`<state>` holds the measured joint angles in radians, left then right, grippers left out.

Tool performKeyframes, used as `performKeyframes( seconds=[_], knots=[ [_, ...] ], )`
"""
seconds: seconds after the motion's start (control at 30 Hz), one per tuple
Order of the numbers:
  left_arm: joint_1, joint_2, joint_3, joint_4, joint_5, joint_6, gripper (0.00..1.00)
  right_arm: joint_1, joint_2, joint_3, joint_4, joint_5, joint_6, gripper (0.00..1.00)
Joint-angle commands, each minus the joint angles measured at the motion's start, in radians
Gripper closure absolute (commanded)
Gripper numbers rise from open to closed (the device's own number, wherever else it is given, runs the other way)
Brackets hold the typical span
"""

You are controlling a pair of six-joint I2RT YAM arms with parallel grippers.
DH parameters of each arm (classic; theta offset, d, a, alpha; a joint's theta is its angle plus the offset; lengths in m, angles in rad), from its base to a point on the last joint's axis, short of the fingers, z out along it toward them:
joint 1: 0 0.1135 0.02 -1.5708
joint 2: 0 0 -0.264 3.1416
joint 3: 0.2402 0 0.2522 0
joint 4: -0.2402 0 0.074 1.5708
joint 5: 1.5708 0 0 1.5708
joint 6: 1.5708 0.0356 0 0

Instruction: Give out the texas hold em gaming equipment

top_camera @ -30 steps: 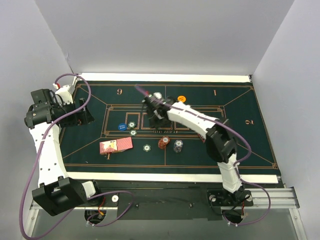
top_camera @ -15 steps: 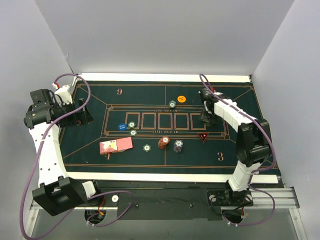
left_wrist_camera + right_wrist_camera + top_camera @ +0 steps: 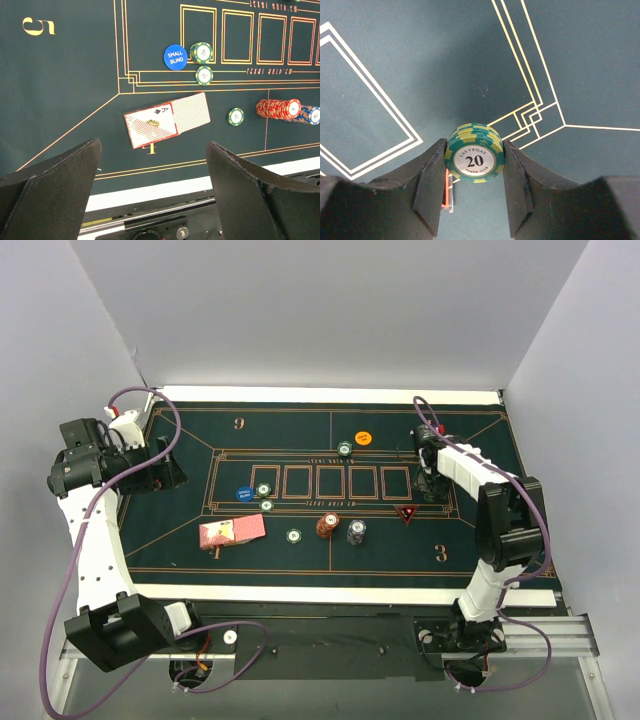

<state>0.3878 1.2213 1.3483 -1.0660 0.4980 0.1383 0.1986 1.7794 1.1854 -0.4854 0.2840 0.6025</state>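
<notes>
Pinching a short stack of green striped-edge round chips [image 3: 475, 159] across its width, the right gripper [image 3: 428, 483] hung just past the right end of the row of five orange-outlined card boxes [image 3: 335, 482] printed on the dark green felt mat [image 3: 250, 425]. The stack lay squarely between that gripper's fingers [image 3: 432, 175], face toward the wrist camera, so the coming move looked like a plain lowering and letting go. Whether the chips already touched the felt could not be told. The top face read "LAS VEGAS POKER CLUB" and "20".

The left gripper [image 3: 153, 150], jaws spread wide and holding nothing, hovered well left of the row. It was the nearer arm to the red-pink-backed playing cards [image 3: 167, 119], which lay below the row's left end with their long axis roughly along the row and an ace of spades showing.

Just left of the row, a blue round button disc [image 3: 175, 57] read "SMALL BLIND", and the felt below the row read "TEXAS HOLD'EM". An orange round button disc [image 3: 363, 438] sat above the row, its writing too small to read.
</notes>
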Motion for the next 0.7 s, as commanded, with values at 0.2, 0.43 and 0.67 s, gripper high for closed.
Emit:
performKeyframes(
  seconds=[0.2,0.43,0.67],
  knots=[
    [0.008,-0.011,0.015,0.018,0.022,0.018,0.03,-0.030,0.066,-0.007,0.037,-0.002,0.005,0.63],
    [0.006,-0.011,0.020,0.012,0.031,0.015,0.03,-0.030,0.032,-0.027,0.039,-0.008,0.000,0.39],
    [0.006,-0.014,0.020,0.006,0.031,0.015,0.03,0.019,-0.142,-0.010,-0.007,0.017,-0.001,0.32]
  ],
)
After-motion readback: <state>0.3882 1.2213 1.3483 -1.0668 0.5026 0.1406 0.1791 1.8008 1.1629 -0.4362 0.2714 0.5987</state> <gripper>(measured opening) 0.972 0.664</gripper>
